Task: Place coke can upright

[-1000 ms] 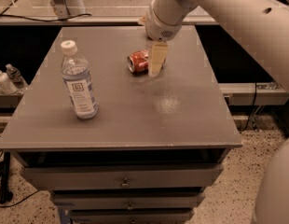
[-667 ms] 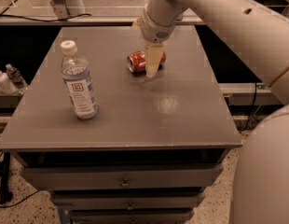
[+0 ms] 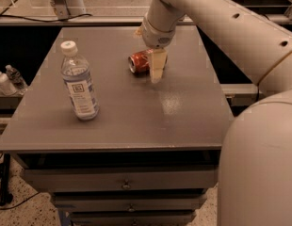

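Note:
The coke can (image 3: 138,61) is red with a silver end and lies on its side at the back middle of the grey table (image 3: 136,117), its end facing left and toward the front. My gripper (image 3: 156,70) comes down from the white arm and sits right at the can's right end, overlapping it in the camera view. Whether it touches the can I cannot tell.
A clear water bottle (image 3: 79,83) with a white cap stands upright on the left of the table. The table has drawers below its front edge. My large white arm (image 3: 240,41) fills the right side. Small bottles (image 3: 5,79) stand on a shelf at far left.
The gripper has shifted slightly left and down against the can. My arm has swung further into the right of the view. The can and bottle have not moved.

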Action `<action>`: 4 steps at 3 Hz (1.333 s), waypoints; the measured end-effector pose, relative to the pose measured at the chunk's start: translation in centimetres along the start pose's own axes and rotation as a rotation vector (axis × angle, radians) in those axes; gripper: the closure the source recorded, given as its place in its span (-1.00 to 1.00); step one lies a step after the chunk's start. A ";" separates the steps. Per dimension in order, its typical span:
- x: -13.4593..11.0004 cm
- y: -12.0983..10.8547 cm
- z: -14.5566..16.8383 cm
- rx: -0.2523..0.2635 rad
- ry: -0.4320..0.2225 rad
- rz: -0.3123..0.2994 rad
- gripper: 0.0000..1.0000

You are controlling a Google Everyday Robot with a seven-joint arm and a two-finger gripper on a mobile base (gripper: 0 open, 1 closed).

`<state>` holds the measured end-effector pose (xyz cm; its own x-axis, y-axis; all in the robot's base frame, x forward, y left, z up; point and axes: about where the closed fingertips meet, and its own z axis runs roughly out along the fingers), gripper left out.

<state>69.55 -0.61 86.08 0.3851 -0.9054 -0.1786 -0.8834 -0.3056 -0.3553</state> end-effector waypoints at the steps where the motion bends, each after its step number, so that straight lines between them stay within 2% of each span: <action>1: -0.1 0.1 0.8 -0.033 -0.003 -0.007 -1.00; 2: -0.2 0.1 1.7 -0.072 -0.003 0.005 -0.66; 4: 0.2 0.1 2.2 -0.123 -0.004 0.063 0.28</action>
<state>70.10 -0.19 83.97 0.3290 -0.9227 -0.2010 -0.9318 -0.2825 -0.2280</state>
